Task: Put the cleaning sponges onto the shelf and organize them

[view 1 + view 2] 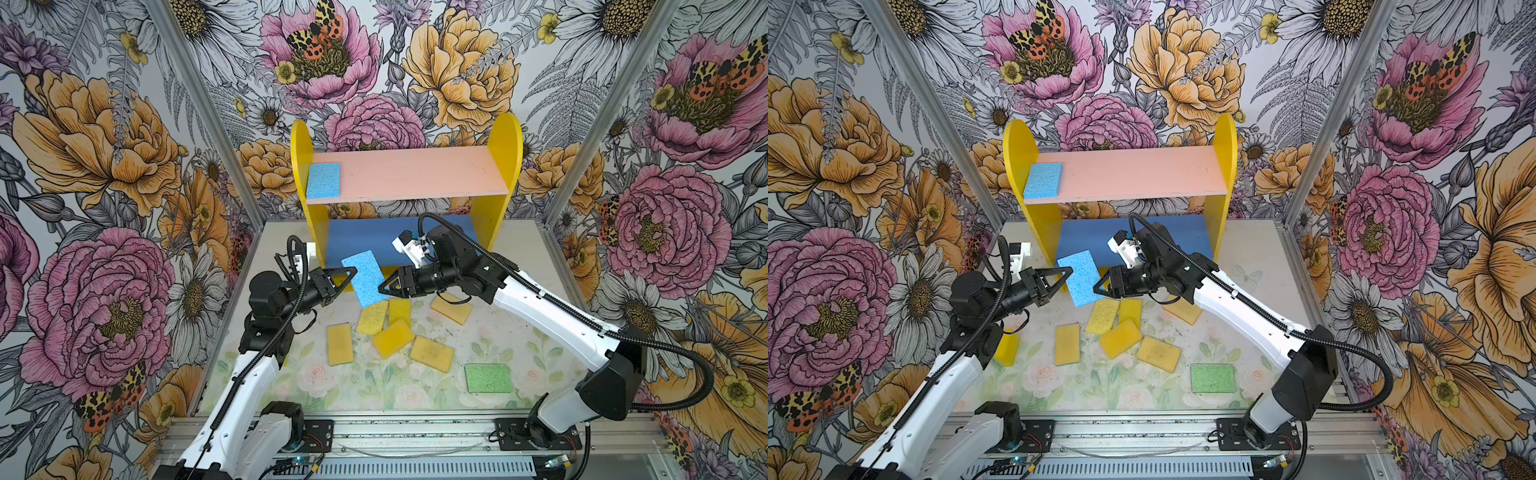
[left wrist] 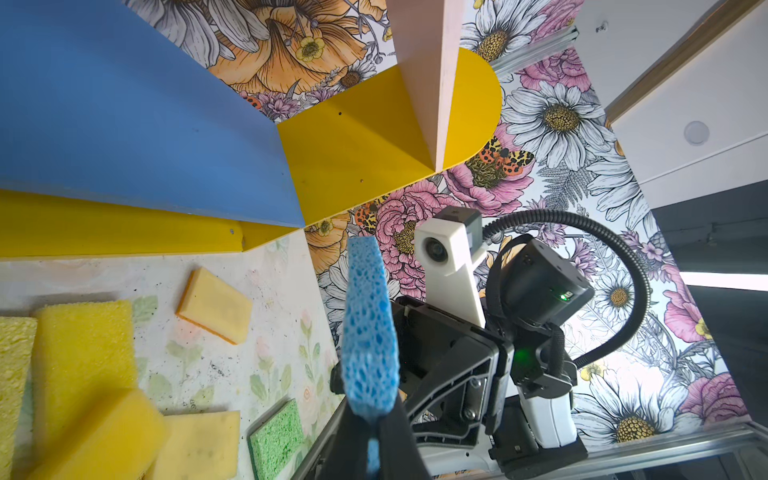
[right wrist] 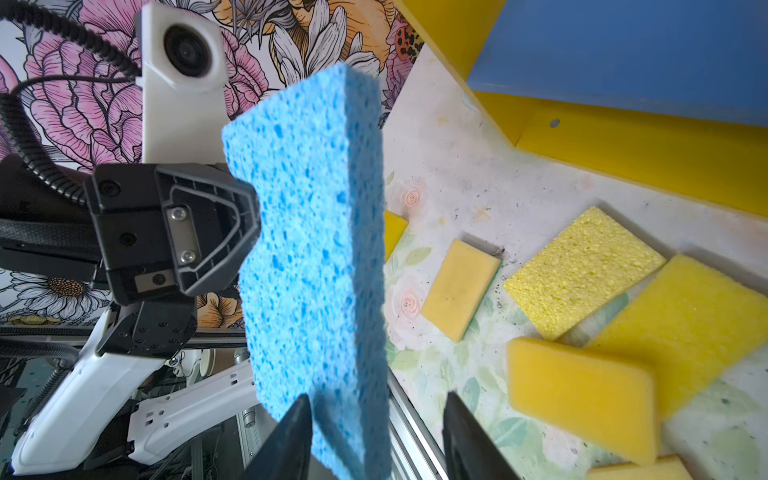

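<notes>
The left tool (image 1: pixel 352 273) is closed tight on one side of a blue sponge (image 1: pixel 366 277). It holds the sponge up in the air, tilted, just in front of the low blue board (image 1: pixel 361 237) of the shelf (image 1: pixel 505 166). The right tool (image 1: pixel 383 286) is at the other side of that sponge. Its two fingers stand apart, wider than the sponge, so it is open. A second blue sponge (image 1: pixel 323 180) lies flat at the left end of the pink top board (image 1: pixel 415 174). Some yellow sponges (image 1: pixel 392 337) lie on the counter (image 1: pixel 374 390) near the middle, a few touching. A green sponge (image 1: pixel 487 377) lies alone, nearer and to the right.
</notes>
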`<state>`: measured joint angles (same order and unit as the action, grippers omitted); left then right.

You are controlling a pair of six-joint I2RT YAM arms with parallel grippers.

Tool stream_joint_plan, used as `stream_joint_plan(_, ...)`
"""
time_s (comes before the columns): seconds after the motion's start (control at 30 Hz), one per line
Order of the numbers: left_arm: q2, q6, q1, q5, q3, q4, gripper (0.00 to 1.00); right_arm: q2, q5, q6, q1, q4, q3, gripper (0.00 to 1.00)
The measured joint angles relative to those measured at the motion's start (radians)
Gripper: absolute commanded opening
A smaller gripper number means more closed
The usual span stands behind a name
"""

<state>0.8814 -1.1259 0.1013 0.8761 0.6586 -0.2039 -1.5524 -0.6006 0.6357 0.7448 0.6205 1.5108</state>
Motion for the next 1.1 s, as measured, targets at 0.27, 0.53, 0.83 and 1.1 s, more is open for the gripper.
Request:
stream_joint_plan(0.27, 0.0, -0.021, -0.015, 0.02, 0.0, -0.022, 0.0, 0.0, -0.018, 0.009, 0.003, -0.03, 0.0, 0.37)
stream_joint_plan(0.53, 0.0, -0.027, -0.048, 0.033, 0.0, -0.026, 0.0, 0.0, -0.05, 0.029, 0.009, -0.069, -0.001, 0.39)
stream_joint_plan(0.83, 0.0, -0.029, -0.087, 0.048, 0.0, -0.026, 0.0, 0.0, -0.07, 0.053, 0.016, -0.108, -0.003, 0.3)
stream_joint_plan(1.1, 0.002, -0.055, -0.097, 0.06, 0.002, -0.045, 0.0, 0.0, -0.079, 0.059, 0.018, -0.125, -0.018, 0.4)
